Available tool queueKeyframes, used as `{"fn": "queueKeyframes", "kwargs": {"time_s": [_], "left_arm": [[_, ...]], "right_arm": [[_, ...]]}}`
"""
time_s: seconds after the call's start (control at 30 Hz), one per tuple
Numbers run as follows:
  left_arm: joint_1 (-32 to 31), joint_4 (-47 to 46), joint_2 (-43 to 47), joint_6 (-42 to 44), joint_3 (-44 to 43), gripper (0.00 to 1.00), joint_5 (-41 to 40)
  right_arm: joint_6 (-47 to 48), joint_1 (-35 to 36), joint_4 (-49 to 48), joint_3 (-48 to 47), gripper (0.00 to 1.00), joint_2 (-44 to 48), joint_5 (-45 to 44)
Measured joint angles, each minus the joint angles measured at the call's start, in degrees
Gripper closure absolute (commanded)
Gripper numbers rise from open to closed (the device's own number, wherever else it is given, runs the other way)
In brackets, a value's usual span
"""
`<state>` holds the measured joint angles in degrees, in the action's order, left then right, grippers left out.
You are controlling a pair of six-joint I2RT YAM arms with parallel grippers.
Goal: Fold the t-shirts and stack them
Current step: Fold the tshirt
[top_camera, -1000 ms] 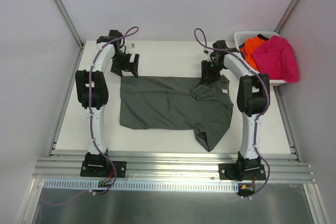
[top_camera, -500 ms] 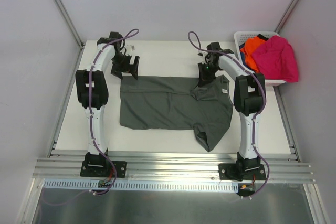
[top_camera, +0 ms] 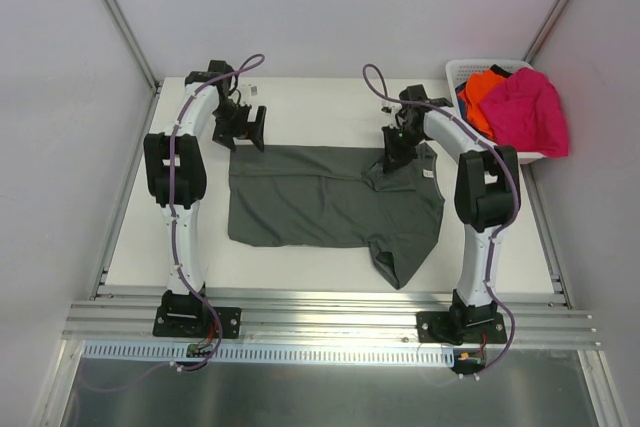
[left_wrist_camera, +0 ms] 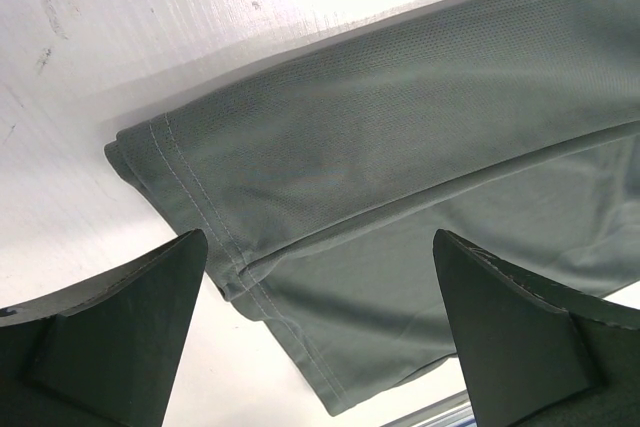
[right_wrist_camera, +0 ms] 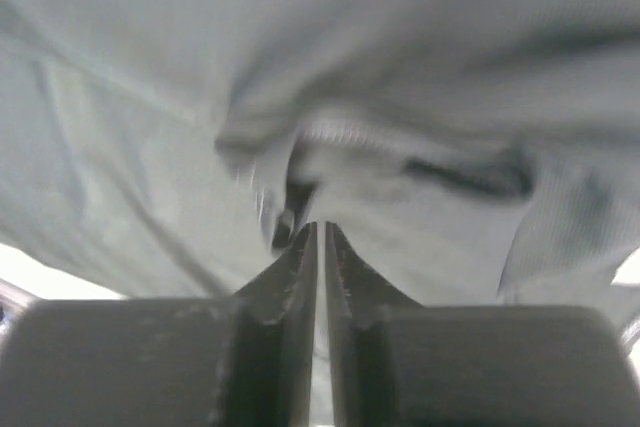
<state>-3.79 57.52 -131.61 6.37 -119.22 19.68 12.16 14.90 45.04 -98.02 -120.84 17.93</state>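
My right hand point(top_camera: 396, 154) has just closed above the grey-green t-shirt point(top_camera: 320, 202) spread on the worktop point(top_camera: 320, 107), my left hand point(top_camera: 245, 129) hanging released over its far-left corner, so folding can likely begin.

Right claw point(right_wrist_camera: 318, 231) nipped shut above the dark grey-green t-shirt point(right_wrist_camera: 140, 117).
The two dark fingers point(right_wrist_camera: 275, 292) rise from the bottom middle and meet tip to tip with only a hairline slit between them, and a small pucker of cloth lies just beyond their tips. The shirt fills nearly the whole view, soft and out of focus, its folds running away from the fingertips to the left and upper right. Just above the tips a paler ribbed band point(right_wrist_camera: 345, 135) crosses the cloth, with a dark shadowed crease to its right. Slivers of bright white desk point(right_wrist_camera: 30, 269) show at the lower left corner and at the right edge.
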Motion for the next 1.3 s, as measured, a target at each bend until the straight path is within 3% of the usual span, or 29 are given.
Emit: {"fn": "queueKeyframes", "kwargs": {"time_s": [0.07, 0.1, 0.27, 0.6, 0.97, 1.3], "left_arm": [[0.00, -0.02, 0.00, -0.02, -0.22, 0.03, 0.17], [0.00, 0.00, 0.00, -0.04, -0.37, 0.03, 0.39], [0.00, -0.07, 0.00, -0.15, -0.61, 0.03, 0.87], [-0.07, -0.11, 0.02, -0.31, -0.48, 0.02, 0.83], [-0.76, -0.07, 0.37, -0.37, 0.90, 0.02, 0.76], [-0.79, -0.09, 0.81, -0.37, 0.98, 0.02, 0.79]], "right_arm": [[-0.59, 0.04, 0.46, 2.62, 0.73, 2.58, 0.20], [-0.87, 0.07, 0.81, 3.78, 0.60, 3.76, 0.37], [-1.05, 0.24, 1.75, 4.59, 0.50, 5.62, 0.79], [-0.98, 0.81, 0.09, -8.52, 0.48, -2.40, 0.76], [-0.96, 3.23, -0.66, -9.75, 0.49, -9.29, 0.98], [-0.90, 3.39, -0.92, -7.98, 0.50, -8.26, -0.13]]}}
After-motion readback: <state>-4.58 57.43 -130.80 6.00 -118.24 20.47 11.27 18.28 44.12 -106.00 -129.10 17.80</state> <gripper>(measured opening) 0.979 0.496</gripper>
